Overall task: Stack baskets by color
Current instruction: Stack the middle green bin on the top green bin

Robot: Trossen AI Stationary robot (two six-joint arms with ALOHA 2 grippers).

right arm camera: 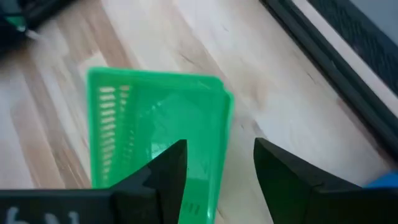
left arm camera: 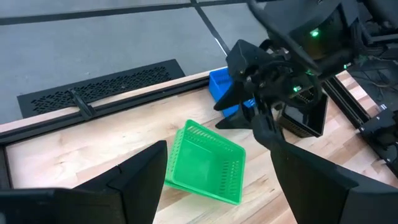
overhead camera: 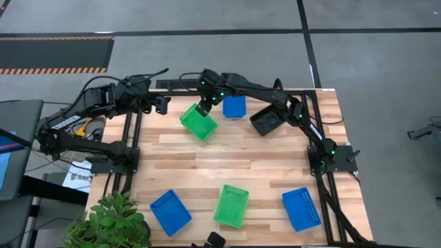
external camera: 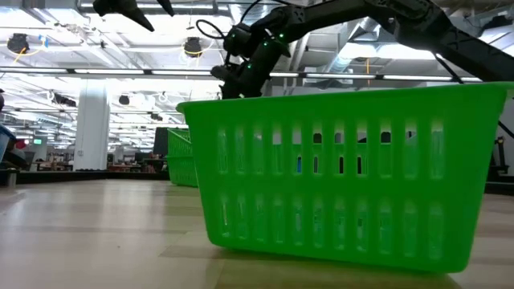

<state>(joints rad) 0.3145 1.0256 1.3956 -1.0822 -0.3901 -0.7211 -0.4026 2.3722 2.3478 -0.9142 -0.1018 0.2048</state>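
A green basket [overhead camera: 198, 123] rests on its bottom at the far middle of the table, turned slantwise; in the left wrist view this green basket [left arm camera: 205, 163] shows a second rim under its own, as if nested. My right gripper [right arm camera: 221, 162] hovers open just above its far rim, one finger on each side of that wall, apart from it. My left gripper [left arm camera: 214, 186] stands open at the far left, raised, with nothing between its fingers. A blue basket [overhead camera: 234, 107] and a black basket [overhead camera: 267, 121] stand to the right of the green one.
Along the near edge stand a blue basket [overhead camera: 170, 211], a green basket [overhead camera: 231, 205] and another blue basket [overhead camera: 301, 208]. A leafy plant [overhead camera: 114, 220] sits at the near left corner. Bare wood lies across the table's middle [overhead camera: 234, 162].
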